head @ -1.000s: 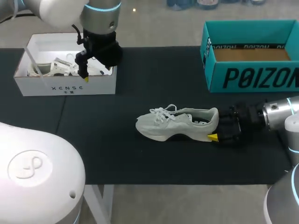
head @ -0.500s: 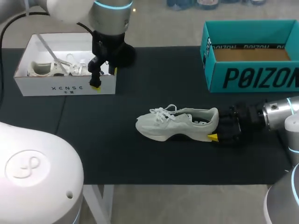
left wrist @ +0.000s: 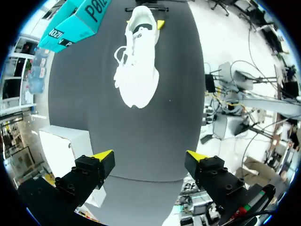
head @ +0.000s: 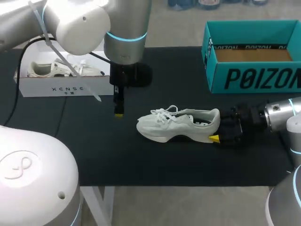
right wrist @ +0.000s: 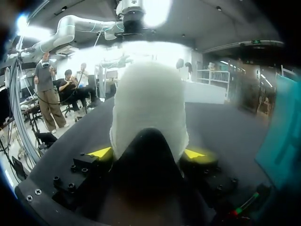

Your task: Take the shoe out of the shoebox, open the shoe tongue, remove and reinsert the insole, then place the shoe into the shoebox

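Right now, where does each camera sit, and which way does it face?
Head view: above and behind, facing down on the table; left arm, right arm show.
Left wrist view: over the table, facing the shoe; open left jaws show.
Right wrist view: at the heel, facing along the shoe; right jaws clamp it.
All share the shoe.

I take this for a robotics lab bench, not a home or a shop. My two machine arms, the left arm (head: 124, 28) and the right arm (head: 282, 113), stand at a table (head: 94, 155) covered in a black mat (plain test-bench dressing). The things on it are laid out like props: one shoe (head: 178, 123), a teal shoebox (head: 254, 77) and a white box (head: 66, 88) with another shoe in it.
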You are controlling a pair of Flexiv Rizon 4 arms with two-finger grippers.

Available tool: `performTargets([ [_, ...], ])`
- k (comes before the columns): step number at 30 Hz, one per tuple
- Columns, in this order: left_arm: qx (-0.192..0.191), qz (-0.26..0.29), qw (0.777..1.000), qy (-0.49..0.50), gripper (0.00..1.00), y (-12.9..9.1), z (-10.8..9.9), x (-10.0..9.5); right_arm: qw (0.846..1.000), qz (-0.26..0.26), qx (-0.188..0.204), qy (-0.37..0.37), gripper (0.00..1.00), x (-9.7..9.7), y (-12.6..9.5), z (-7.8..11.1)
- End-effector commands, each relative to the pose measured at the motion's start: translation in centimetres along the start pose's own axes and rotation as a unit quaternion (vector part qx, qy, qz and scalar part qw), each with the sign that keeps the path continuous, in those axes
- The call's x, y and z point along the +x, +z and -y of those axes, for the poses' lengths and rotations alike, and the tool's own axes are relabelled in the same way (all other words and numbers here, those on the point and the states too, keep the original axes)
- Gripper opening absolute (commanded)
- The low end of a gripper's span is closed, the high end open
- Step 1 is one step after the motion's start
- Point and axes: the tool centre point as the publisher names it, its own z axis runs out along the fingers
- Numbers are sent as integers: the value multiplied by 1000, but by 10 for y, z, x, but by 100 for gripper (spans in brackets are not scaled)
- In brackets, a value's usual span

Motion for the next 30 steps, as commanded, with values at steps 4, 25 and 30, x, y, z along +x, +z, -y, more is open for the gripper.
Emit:
performTargets([
  [4,-3,-27,968,-249,100,-1,4,-4,1000,1,1,0,0,-1,6,5],
  [25,14,-15,899,-437,100,-10,16,8,1000,1,1,0,0,-1,6,5],
  [30,32,-12,851,-524,100,-10,32,21,1000,1,1,0,0,-1,6,5],
])
